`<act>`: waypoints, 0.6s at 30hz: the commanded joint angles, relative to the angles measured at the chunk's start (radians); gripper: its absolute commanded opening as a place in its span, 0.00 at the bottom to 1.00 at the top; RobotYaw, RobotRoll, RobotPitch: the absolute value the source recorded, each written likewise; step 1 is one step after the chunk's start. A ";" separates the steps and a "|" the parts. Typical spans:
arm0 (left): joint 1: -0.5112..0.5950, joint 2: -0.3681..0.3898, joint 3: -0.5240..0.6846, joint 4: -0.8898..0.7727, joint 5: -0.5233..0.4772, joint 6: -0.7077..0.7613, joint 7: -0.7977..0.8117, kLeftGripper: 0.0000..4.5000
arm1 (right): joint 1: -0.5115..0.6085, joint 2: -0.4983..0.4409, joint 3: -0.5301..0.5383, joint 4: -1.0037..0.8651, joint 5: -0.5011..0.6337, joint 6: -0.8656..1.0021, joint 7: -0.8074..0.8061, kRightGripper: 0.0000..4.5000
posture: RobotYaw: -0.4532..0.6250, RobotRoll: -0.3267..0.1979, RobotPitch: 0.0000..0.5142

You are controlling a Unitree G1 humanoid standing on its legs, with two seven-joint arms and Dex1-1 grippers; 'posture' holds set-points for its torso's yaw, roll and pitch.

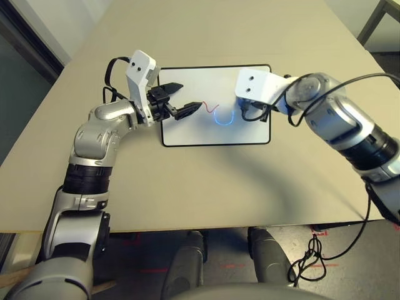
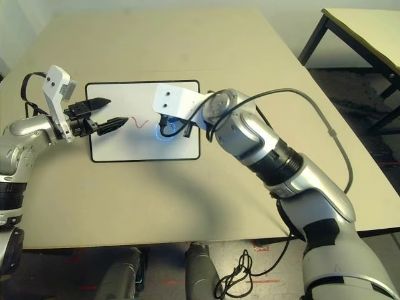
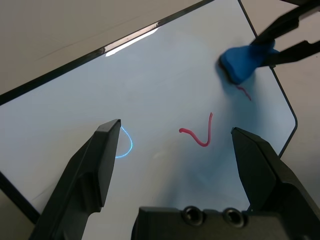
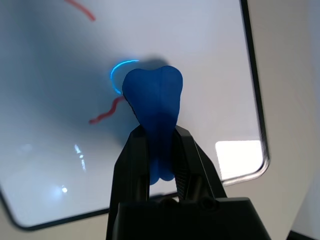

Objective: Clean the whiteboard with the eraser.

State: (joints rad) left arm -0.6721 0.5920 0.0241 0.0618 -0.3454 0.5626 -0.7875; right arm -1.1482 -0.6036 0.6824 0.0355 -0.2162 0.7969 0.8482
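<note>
The whiteboard (image 1: 206, 134) lies flat on the tan table, with a red squiggle (image 3: 200, 135) near its middle and a shorter red mark (image 3: 244, 91) closer to the eraser. My right gripper (image 4: 159, 132) is shut on the blue eraser (image 4: 152, 110) at its waist. The eraser (image 3: 245, 60) points down at the board's right half, and its free end seems to touch the surface by the shorter mark. My left gripper (image 1: 190, 96) hovers open over the board's left part, nothing between its fingers (image 3: 100, 160).
A faint blue arc of light (image 3: 127, 145) reflects on the board. Bare table (image 1: 206, 187) surrounds the board on all sides. A black cable (image 2: 325, 125) loops off my right arm. Another table (image 2: 362, 31) stands at the far right.
</note>
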 commanded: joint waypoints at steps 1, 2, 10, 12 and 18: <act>0.021 0.000 0.000 -0.025 0.001 0.017 0.008 1.00 | 0.002 0.015 0.013 0.026 -0.041 -0.032 0.033 0.13 | 0.37 0.62 0.34; 0.025 0.000 0.001 -0.030 0.000 0.020 0.010 1.00 | 0.013 0.013 0.019 0.016 -0.049 -0.030 0.047 0.13 | 0.38 0.62 0.34; 0.042 0.010 0.008 -0.053 -0.008 0.036 0.018 1.00 | 0.125 -0.041 0.064 -0.150 -0.104 0.030 0.181 0.13 | 0.39 0.62 0.35; 0.043 0.010 0.009 -0.054 -0.008 0.038 0.020 1.00 | 0.130 -0.046 0.064 -0.159 -0.115 0.038 0.195 0.13 | 0.39 0.62 0.35; 0.042 0.007 0.006 -0.056 -0.009 0.041 0.022 1.00 | 0.056 0.008 -0.013 -0.032 -0.146 0.032 0.130 0.13 | 0.38 0.62 0.35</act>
State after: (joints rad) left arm -0.6429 0.5940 0.0267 0.0168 -0.3545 0.5935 -0.7659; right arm -1.0639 -0.6030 0.7118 -0.0430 -0.3348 0.8261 1.0121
